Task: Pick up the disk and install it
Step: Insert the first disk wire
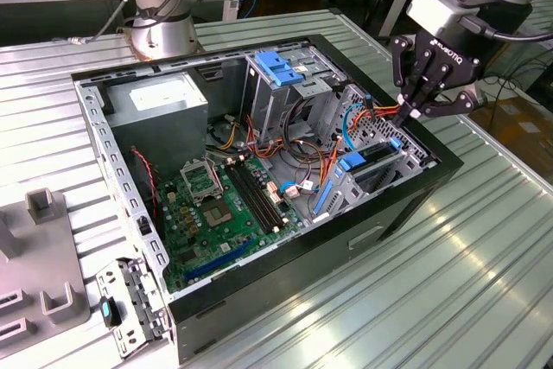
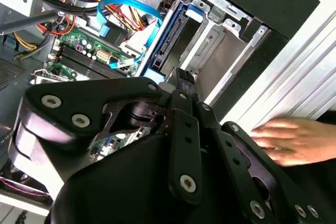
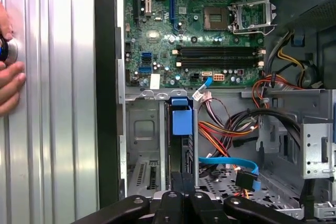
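Observation:
The disk [image 1: 373, 160], a slim dark slab with a bright blue bracket, stands on edge in the drive bay at the case corner on the exterior view's right. My black gripper [image 1: 404, 113] hovers just above the disk's far end, its fingers pressed together with nothing between them. In the first wrist view the disk's blue tab [image 3: 180, 121] lies straight ahead of the shut gripper [image 3: 182, 179]. The second wrist view has the gripper [image 2: 181, 74] close to the disk's blue frame [image 2: 169, 35].
The open computer case [image 1: 285, 257] lies on a ribbed metal table [image 1: 449, 291]. Inside are a motherboard [image 1: 225, 200], a power supply [image 1: 160, 101], a tall cage with a blue plate [image 1: 281, 66] and blue cables [image 3: 231, 162]. A person's hand [image 2: 294, 140] rests on the table beside the case.

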